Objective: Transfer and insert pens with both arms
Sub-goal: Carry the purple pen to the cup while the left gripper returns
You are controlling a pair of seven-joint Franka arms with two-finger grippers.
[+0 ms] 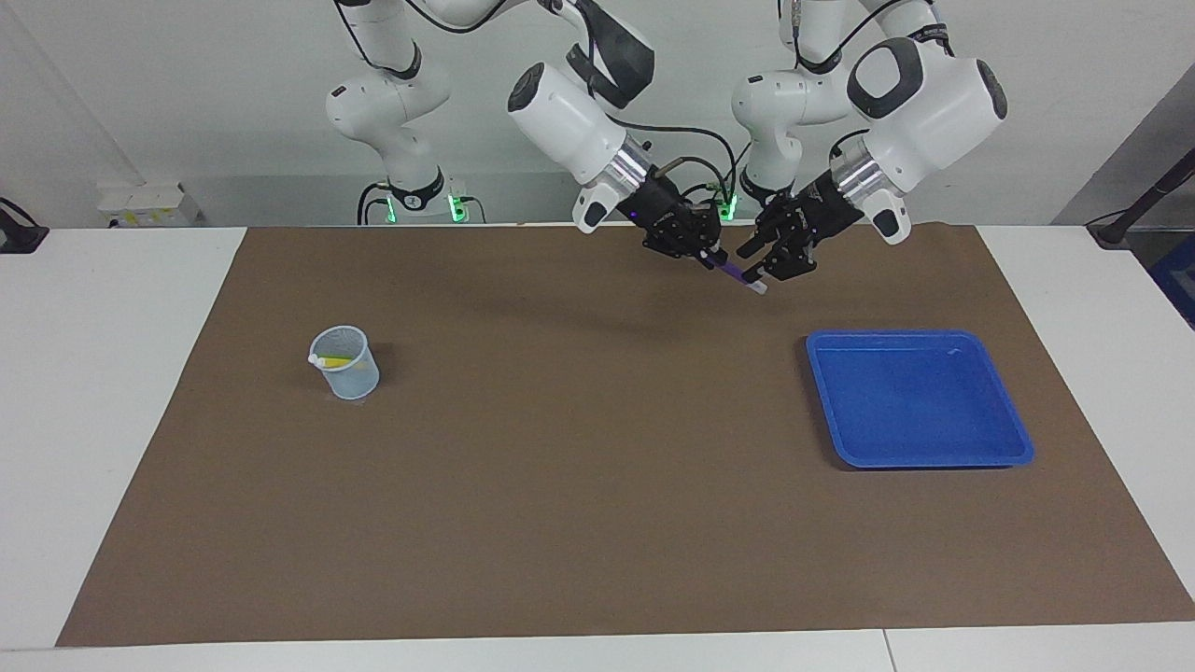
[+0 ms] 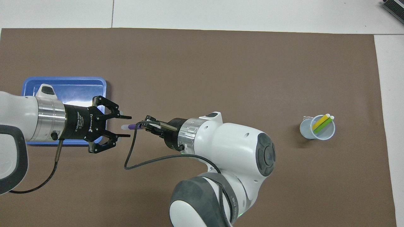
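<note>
Handover mid-air over mat: my right gripper (image 2: 143, 125) clamped on purple pen (image 2: 131, 126), so left gripper (image 2: 124, 126) spread open, pen apparently clear of it. Yellow, green pens already in cup (image 2: 317, 127); tray (image 1: 920, 399) bare.

Mat-covered table (image 1: 121, 392): cup (image 1: 347, 366), tray (image 1: 920, 399)
</note>
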